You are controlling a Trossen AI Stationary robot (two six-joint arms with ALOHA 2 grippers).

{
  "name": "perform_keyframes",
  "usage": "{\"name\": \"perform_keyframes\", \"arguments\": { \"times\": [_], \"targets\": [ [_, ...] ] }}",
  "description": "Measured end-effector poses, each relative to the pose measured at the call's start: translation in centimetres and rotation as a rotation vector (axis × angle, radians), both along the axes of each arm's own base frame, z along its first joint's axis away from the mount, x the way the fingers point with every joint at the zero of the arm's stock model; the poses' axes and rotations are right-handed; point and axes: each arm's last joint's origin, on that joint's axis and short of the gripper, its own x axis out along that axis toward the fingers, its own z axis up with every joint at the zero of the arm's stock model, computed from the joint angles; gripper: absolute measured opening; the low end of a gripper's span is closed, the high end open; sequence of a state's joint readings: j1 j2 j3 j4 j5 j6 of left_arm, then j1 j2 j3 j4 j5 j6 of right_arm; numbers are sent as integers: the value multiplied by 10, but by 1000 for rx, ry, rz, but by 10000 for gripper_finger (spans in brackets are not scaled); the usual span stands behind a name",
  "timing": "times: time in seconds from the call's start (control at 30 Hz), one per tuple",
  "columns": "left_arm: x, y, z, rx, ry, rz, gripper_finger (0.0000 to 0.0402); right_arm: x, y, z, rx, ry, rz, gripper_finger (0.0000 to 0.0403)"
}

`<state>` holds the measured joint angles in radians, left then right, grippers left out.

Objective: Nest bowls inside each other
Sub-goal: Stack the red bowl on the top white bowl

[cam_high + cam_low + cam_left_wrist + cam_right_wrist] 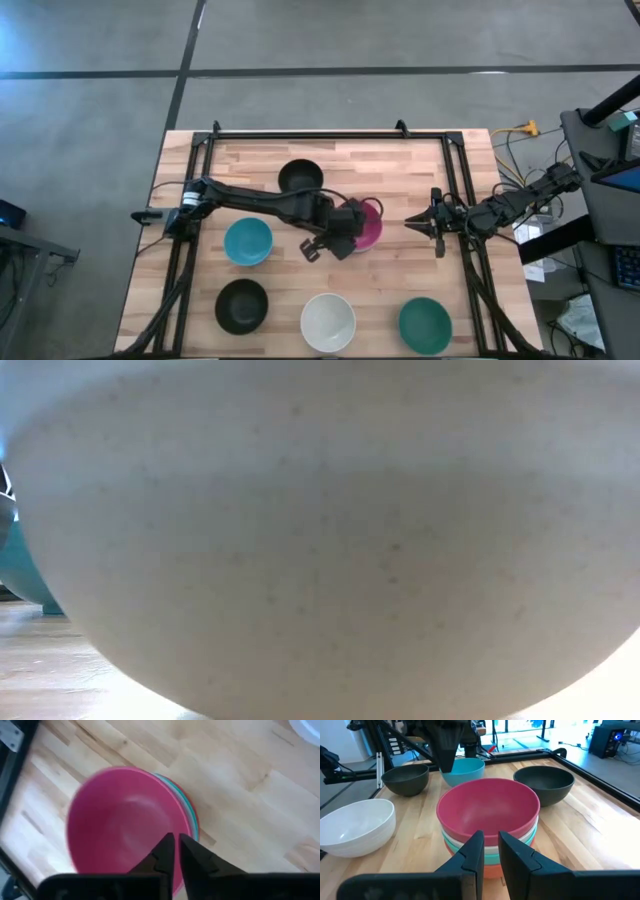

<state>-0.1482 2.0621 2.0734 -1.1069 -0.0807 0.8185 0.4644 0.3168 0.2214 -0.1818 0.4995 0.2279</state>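
Observation:
A stack of nested bowls (370, 226) stands on its base mid-table, with a magenta bowl (487, 810) on top and white, teal and red rims below it (192, 817). Around the stack, each on its own base, are a light blue bowl (248, 241), two black bowls (300, 178) (242, 305), a white bowl (328, 322) and a green bowl (425, 325). My left gripper (176, 845) is shut and hovers over the stack's left rim; it also shows in the right wrist view (447, 765). My right gripper (490, 845) is shut, just right of the stack (412, 221), and points at it.
A black metal frame (330, 133) runs along the table's far edge and down both sides. The white bowl (330, 530) sits close against the low camera and fills its view. Bare wood lies between the stack and the near row of bowls.

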Motion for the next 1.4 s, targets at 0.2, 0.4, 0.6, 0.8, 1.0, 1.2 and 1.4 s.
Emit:
{"name": "perform_keyframes", "arguments": {
  "times": [0.2, 0.4, 0.6, 0.8, 1.0, 1.2, 1.4],
  "targets": [
    [0, 1, -18, 29, 41, 11, 1, 0, 0, 0, 0, 0, 0, 52],
    [2, 2, -27, 39, 44, 15, 0, 0, 0, 0, 0, 0, 0, 52],
    [2, 2, -26, 34, 39, 15, 0, 0, 0, 0, 1, -1, 0, 52],
    [1, 1, -27, 12, 49, 6, 0, 0, 0, 0, 1, 0, 0, 52],
    [1, 1, -28, 7, 50, 4, 0, 0, 0, 0, 8, -1, -2, 52],
    [1, 1, -28, 8, 52, 5, 0, 0, 0, 0, 8, -2, -2, 52],
    [1, 1, -29, 9, 53, 6, 0, 0, 0, 1, 10, -5, -1, 52]
  ]
}}
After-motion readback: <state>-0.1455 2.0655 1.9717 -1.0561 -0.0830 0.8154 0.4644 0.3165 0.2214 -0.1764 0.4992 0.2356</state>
